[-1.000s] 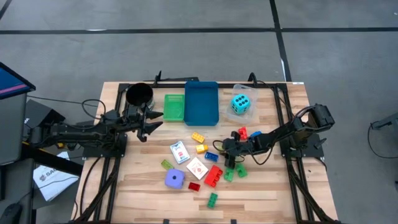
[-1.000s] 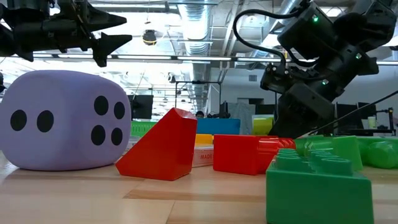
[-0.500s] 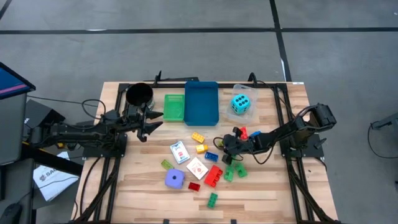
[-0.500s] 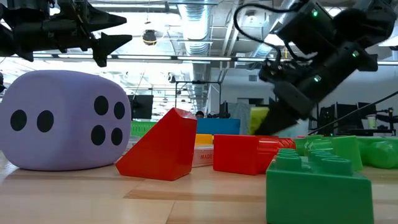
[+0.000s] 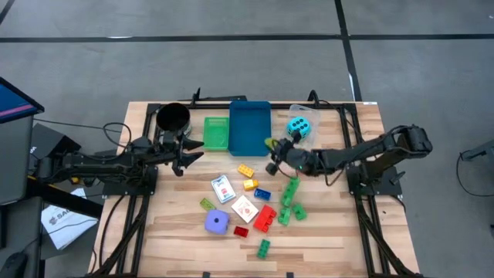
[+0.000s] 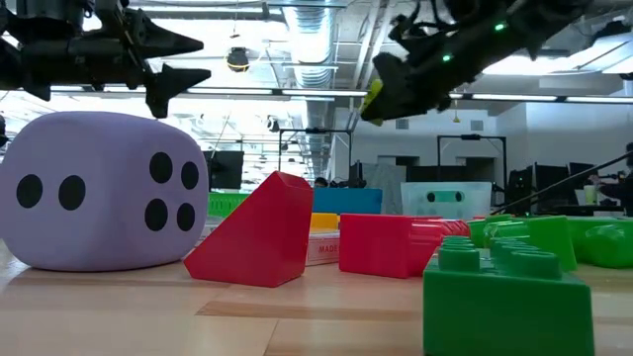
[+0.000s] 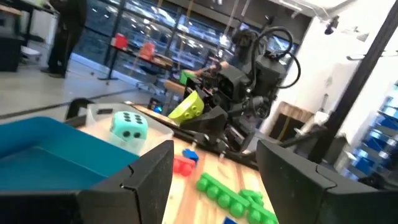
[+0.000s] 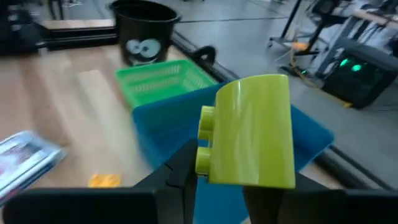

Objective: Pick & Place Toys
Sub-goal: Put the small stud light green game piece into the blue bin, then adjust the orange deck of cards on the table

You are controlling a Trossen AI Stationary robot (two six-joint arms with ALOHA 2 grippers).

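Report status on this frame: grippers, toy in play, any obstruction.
Right gripper shut on yellow-green brick, lifted beside blue tray. Left gripper open, hovering near black cup. No obstruction seen.

arms: two, dark, jointed | cabling: black loops | right arm: green light

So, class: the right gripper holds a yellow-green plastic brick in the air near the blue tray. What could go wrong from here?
1. The right gripper pinches only the lower edge of the yellow-green plastic brick, so the brick might twist or slip out.
2. Released early, it may miss the blue plastic tray and land on the wooden table.
3. The cyan foam die sits close by and could get nudged.
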